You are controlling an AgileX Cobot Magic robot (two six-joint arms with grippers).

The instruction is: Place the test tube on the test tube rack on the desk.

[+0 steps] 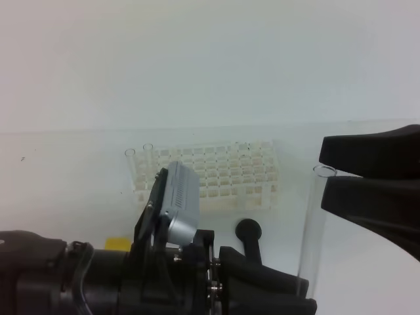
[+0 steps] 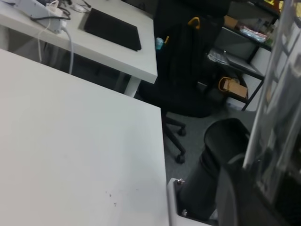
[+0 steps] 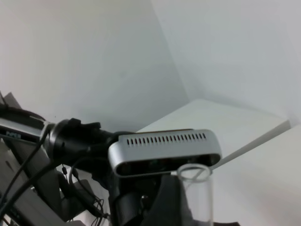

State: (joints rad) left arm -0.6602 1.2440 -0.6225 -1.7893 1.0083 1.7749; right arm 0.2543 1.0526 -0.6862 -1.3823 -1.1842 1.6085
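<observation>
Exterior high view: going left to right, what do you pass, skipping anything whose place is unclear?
Left arm body → wrist camera → black round-headed tool → upright test tube → right gripper, jaws closed on the tube.

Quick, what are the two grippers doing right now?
Left gripper: closed, holding the test tube upright by its bottom end.
Right gripper: closed, jaws either side of the tube's top rim, gripping it.
</observation>
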